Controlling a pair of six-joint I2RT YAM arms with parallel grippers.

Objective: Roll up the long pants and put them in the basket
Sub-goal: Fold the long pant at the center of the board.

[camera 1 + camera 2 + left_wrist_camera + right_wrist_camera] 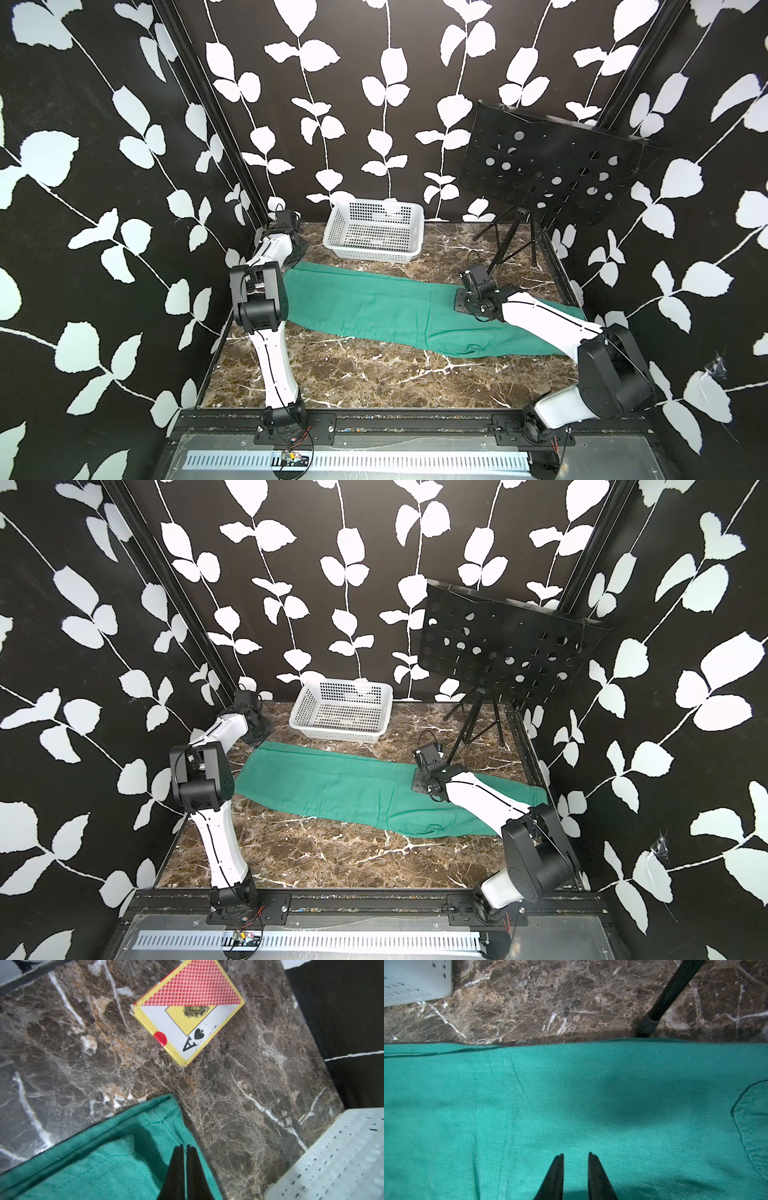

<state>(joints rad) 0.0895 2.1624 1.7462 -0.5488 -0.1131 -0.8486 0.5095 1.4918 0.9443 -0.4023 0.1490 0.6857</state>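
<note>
The long pants (374, 307) (332, 787) lie flat, stretched from left to right across the marble table, in both top views. My left gripper (185, 1147) hovers over their far left hem corner (162, 1109). Its fingers are shut to a thin slit, and I see no cloth pinched between them. In a top view the left gripper (257, 733) is mostly hidden by its own arm. My right gripper (576, 1154) (461, 305) points down at the pants' (571, 1095) right half near their far edge. It stands open with a clear gap and holds nothing.
A white basket (374, 232) (332, 1157) stands just behind the pants at the back. A black music stand (548, 166) stands at the back right; one foot (645, 1028) rests at the cloth's far edge. A playing-card box (189, 1009) lies beyond the hem corner.
</note>
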